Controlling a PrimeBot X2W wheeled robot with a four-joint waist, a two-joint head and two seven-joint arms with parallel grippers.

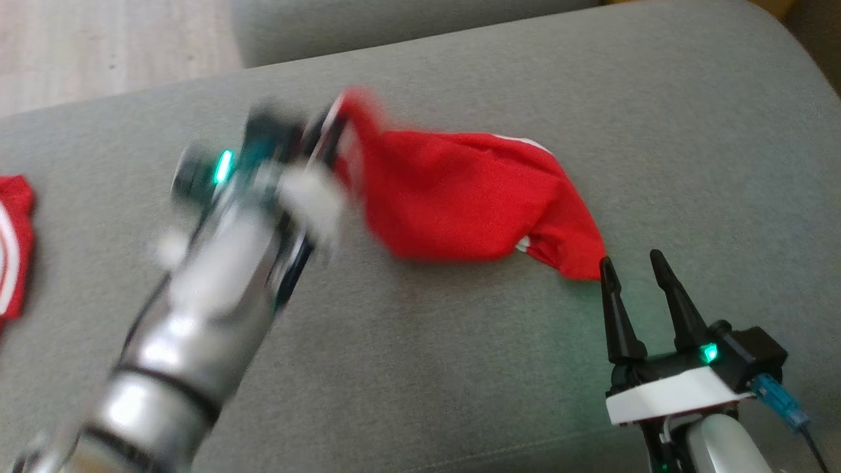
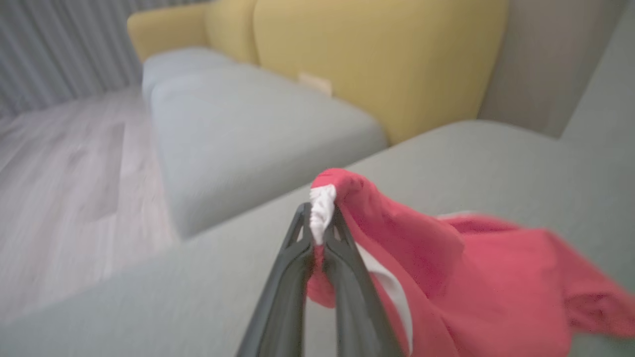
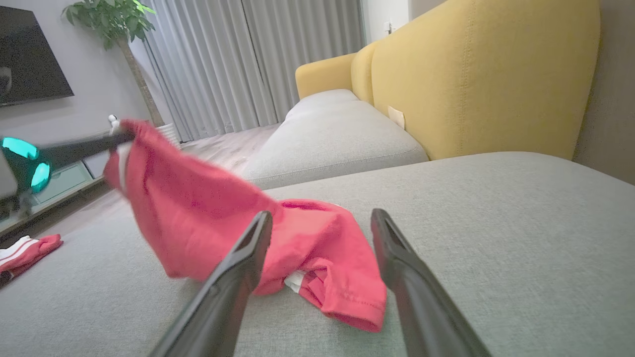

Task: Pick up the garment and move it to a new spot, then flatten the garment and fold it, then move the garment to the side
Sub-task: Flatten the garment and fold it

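Observation:
The garment (image 1: 460, 197) is red with white trim and lies partly lifted over the grey sofa seat (image 1: 460, 368). My left gripper (image 1: 328, 141) is shut on its upper left edge, pinching red cloth and white trim (image 2: 322, 213) and holding that end off the cushion. The rest of the garment (image 3: 297, 248) droops down to the seat toward the right. My right gripper (image 1: 634, 263) stands open just off the garment's lower right corner, fingers pointing at it with nothing between them. Its fingers (image 3: 248, 258) are close to the cloth's near corner.
A second red and white cloth (image 1: 13, 243) lies at the seat's left edge. A yellow sofa back (image 3: 471, 74) rises behind, with another grey cushion (image 3: 332, 139) beyond a gap. Wooden floor (image 2: 59, 173) lies to the left.

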